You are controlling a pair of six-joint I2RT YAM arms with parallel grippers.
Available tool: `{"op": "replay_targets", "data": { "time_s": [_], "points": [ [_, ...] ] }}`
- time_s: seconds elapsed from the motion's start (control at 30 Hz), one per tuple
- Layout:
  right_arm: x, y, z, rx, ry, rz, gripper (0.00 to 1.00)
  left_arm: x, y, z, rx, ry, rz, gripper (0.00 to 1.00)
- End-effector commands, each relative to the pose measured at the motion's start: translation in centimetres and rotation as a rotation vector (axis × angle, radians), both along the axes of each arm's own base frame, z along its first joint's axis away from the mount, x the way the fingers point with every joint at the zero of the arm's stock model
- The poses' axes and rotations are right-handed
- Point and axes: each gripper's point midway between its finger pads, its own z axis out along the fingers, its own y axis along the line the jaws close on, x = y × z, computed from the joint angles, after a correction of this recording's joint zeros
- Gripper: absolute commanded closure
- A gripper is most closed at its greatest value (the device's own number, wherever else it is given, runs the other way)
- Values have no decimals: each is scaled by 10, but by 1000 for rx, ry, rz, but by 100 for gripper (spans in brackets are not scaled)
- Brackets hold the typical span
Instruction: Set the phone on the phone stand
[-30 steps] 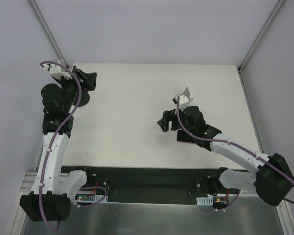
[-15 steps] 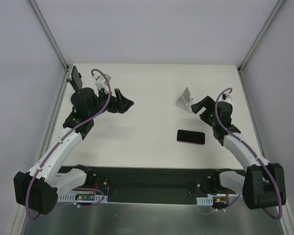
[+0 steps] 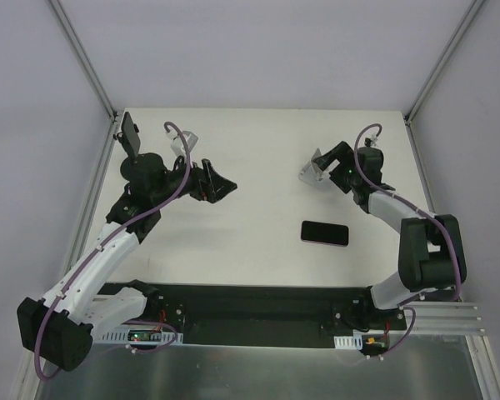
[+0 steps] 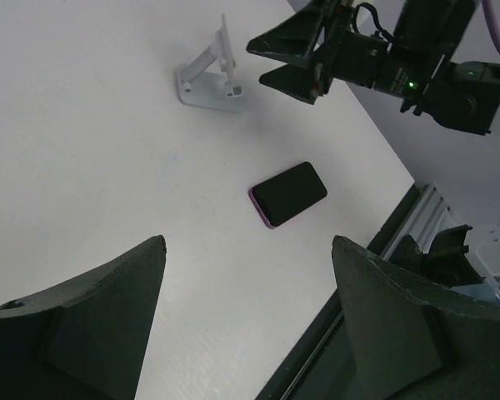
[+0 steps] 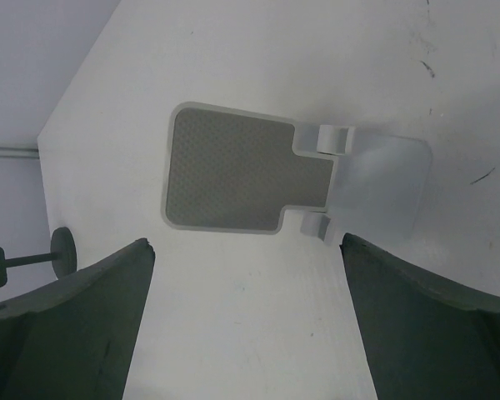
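Black, pink-edged phone [image 3: 324, 232] lies flat; left hand [image 3: 222, 187] and right hand [image 3: 327, 160] both released.

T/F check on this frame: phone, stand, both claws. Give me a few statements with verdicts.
1. The black rectangular phone with a purple edge lies flat on the white table. True.
2. The phone sits on the white phone stand with a grey pad. False: the stand is bare, and the phone lies apart from it, nearer the arm bases.
3. The right claw is open close by the stand. True.
4. The left claw grips the phone. False: it is open, empty and well away from the phone.
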Motion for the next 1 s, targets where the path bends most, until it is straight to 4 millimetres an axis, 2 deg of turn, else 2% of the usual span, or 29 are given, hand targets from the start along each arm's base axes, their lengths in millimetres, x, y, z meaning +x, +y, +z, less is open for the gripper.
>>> {"op": "replay_targets", "data": {
  "time_s": [0.0, 0.03, 0.2, 0.43, 0.77, 0.97],
  "points": [
    [30, 15, 19, 17, -91, 89, 3, -8, -16, 7, -17, 3, -74, 21],
    [36, 20, 25, 33, -99, 109, 3, -8, -18, 5, -15, 7, -79, 21],
    [45, 23, 12, 47, -66, 92, 3, -12, -24, -1, 2, 19, -98, 22],
    [45, 20, -7, 66, 3, 56, 3, -23, -33, -1, 19, 0, -140, 22],
    [48, 20, -20, 106, 54, 36, 3, -22, -34, -1, 18, 11, -145, 22],
    [45, 13, -29, 94, 72, 9, 3, -22, -34, -2, 19, 12, -147, 22]
  ]
}}
